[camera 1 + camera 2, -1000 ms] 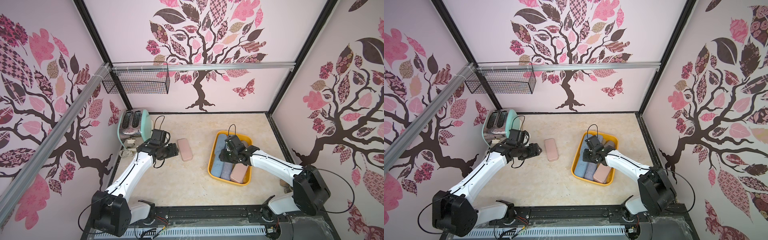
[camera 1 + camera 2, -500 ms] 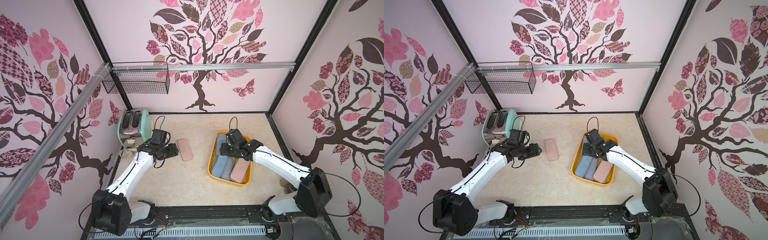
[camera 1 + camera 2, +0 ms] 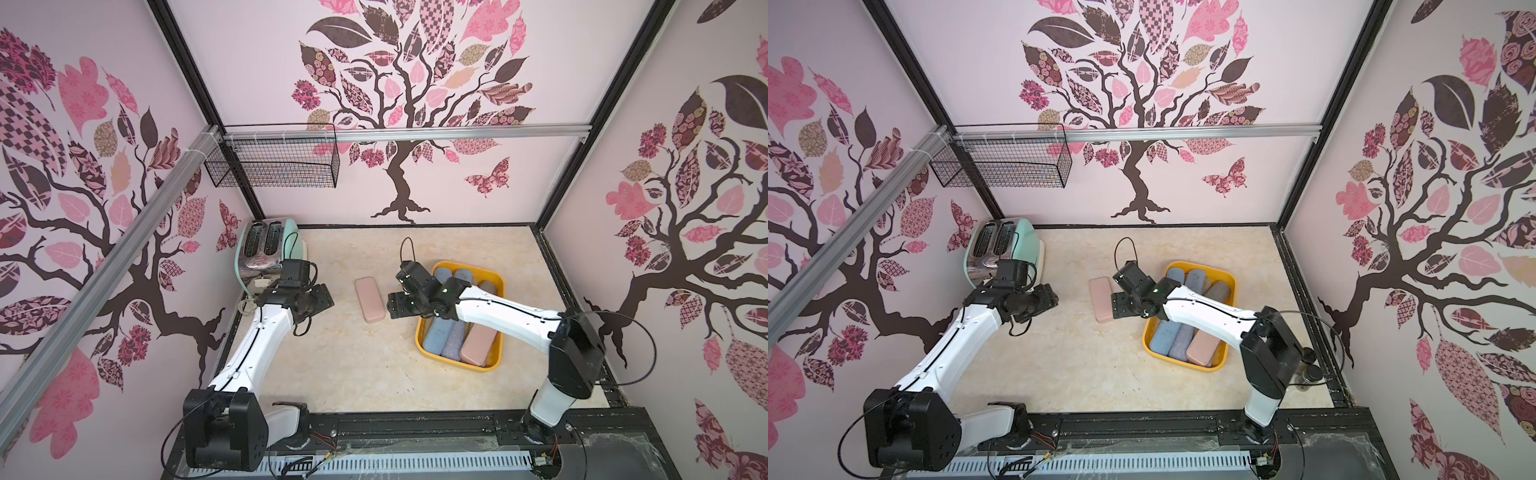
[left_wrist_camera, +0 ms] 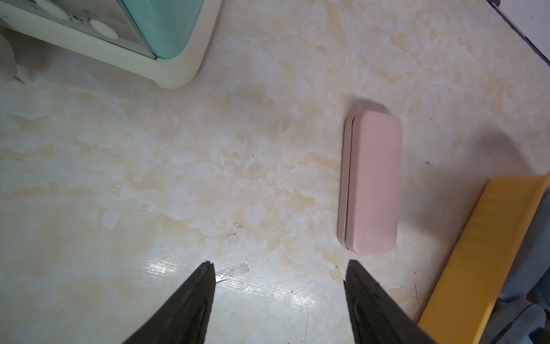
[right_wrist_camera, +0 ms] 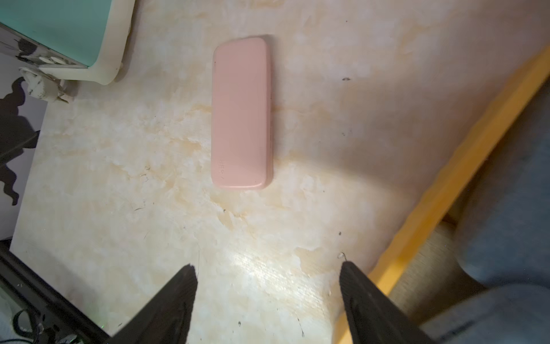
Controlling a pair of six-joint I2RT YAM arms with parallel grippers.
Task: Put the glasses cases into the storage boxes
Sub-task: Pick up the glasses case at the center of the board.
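One smooth pink glasses case [image 3: 369, 299] [image 3: 1101, 300] lies flat on the marble table, between my two grippers. The yellow storage box [image 3: 465, 264] [image 3: 1200, 266] to its right holds several cases: a blue [image 3: 435, 336], a lavender [image 3: 455, 343] and a pink one [image 3: 480, 345] at the front, with more behind under my right arm. My right gripper [image 3: 392, 305] [image 5: 268, 268] hovers open and empty just left of the box rim [image 5: 446, 184], with the pink case [image 5: 241, 113] ahead of it. My left gripper [image 3: 326, 297] [image 4: 278, 265] is open and empty, left of the case [image 4: 370, 181].
A mint toaster [image 3: 266, 249] stands at the back left of the table, close behind my left wrist. A black wire basket [image 3: 274, 162] hangs on the wall rail above it. Patterned walls close in three sides.
My right gripper has come out of the storage box and swung left over the table towards the loose pink case, its jaws opening wider. The left arm has moved left, away from the case.
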